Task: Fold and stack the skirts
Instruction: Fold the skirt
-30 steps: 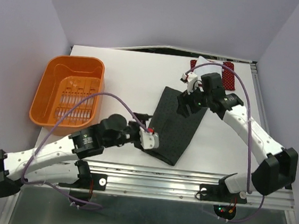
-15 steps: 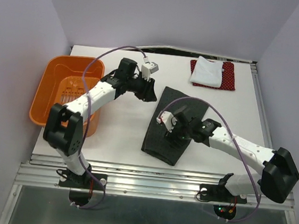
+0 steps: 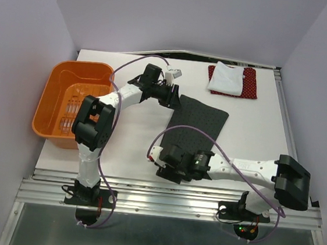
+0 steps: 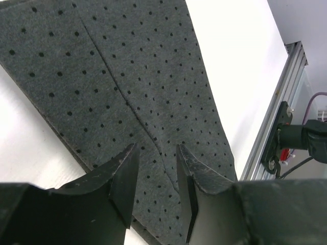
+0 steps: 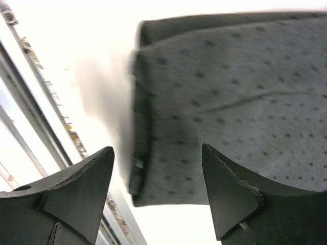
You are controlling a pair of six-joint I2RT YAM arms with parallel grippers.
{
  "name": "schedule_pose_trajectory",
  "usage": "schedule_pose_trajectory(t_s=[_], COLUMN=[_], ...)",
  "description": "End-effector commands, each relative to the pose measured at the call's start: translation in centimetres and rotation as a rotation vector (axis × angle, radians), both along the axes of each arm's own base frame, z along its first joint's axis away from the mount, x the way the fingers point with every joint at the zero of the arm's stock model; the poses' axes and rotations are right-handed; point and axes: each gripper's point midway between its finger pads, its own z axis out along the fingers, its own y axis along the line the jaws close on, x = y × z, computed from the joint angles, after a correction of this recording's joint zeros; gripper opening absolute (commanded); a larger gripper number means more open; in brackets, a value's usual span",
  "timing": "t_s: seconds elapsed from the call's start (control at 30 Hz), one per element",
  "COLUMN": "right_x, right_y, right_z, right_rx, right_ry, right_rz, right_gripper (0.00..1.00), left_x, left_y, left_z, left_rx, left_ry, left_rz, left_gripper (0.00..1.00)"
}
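Observation:
The dark grey dotted skirt (image 3: pixel 198 126) lies folded flat in the middle of the table, running from the back right toward the front edge. My left gripper (image 3: pixel 175 97) hovers at its far left corner, jaws apart, with grey cloth (image 4: pixel 127 76) showing below the gap (image 4: pixel 157 148) and nothing between the fingers. My right gripper (image 3: pixel 165 168) is low at the skirt's near end, wide open (image 5: pixel 157 148) over the near corner (image 5: pixel 230 92). The plain white skirt (image 3: pixel 226 79) sits folded on the red dotted skirt (image 3: pixel 250 85) at the back right.
An orange plastic basket (image 3: pixel 56 88) stands at the table's left side. A metal rail (image 3: pixel 174 191) runs along the front edge, just in front of my right gripper. The left arm reaches across bare white tabletop (image 3: pixel 133 137).
My left arm has swung from the skirt's near end to its far left corner. My right arm has come from the far end down to the near corner. The grey skirt stays flat.

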Motion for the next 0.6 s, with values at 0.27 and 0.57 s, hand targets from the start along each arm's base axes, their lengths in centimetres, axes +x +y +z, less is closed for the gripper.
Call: schedule_pose_trajectory(t_s=[0.27,0.57], right_x=[0.0,0.0], right_y=[2.6,1.4], right_z=[-1.5,-5.4], right_rx=[-0.029,-0.120], right_ry=[-0.218,-0.217], right_rz=[-0.106,-0.104], right_gripper=[0.76,0.70], left_x=[0.7,0.8], left_y=[-0.4,-0.4], left_z=[3.8,3.2], left_rx=[-0.045,-0.042], left_ry=[-0.119,-0.124], left_rz=[-0.024,-0.032], left_gripper=[0.47,0.47])
